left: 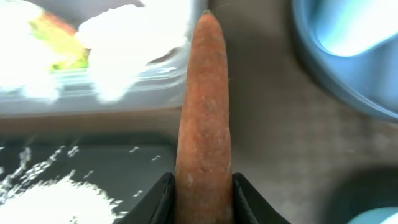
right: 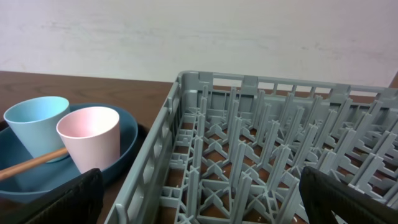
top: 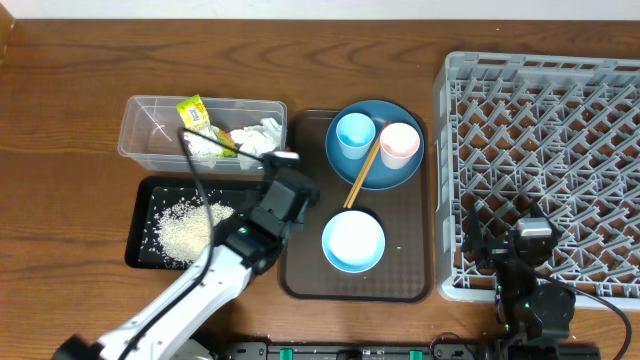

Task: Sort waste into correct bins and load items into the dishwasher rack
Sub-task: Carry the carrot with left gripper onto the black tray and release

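Gripping the small orange carrot by its thick end with the left gripper, closed down to the carrot's width. Held mid-frame in the wrist view, tip towards the clear tub, beside the black tray. Hovering with the right gripper spread wide and empty over the grey rack, lower right overhead.

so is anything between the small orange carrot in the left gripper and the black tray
Nothing visible. The small orange carrot, clamped in the left gripper, hangs beside the black shallow rectangular tray, whose top is open.
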Motion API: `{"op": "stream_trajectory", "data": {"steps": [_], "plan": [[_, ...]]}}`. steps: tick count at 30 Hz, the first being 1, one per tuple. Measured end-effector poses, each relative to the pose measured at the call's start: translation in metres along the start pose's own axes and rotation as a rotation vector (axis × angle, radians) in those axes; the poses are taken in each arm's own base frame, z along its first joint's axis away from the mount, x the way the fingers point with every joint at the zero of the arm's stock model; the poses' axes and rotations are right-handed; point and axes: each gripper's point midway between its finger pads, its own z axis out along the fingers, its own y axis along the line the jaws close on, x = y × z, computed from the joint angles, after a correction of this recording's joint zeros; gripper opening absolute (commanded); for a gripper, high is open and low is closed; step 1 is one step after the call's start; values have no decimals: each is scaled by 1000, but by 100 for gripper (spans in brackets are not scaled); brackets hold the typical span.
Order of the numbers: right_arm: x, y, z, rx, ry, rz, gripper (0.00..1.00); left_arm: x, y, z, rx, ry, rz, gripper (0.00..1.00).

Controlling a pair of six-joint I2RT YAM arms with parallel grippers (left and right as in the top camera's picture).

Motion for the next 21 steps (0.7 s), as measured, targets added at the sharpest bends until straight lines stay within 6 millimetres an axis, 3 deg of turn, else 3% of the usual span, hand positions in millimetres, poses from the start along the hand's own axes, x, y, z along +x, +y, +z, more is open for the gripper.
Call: {"op": "stream_trajectory", "data": {"steps": [8,12,21], "plan": [[0,0,0,0,0,0,99,28,56,-14,-158,122,-141,29],[0,0,0,0,0,0,99,38,64,-15,-190,165,-160,28],[0,0,0,0,0,0,99,50,64,-5,-214,210,-197,29]]}}
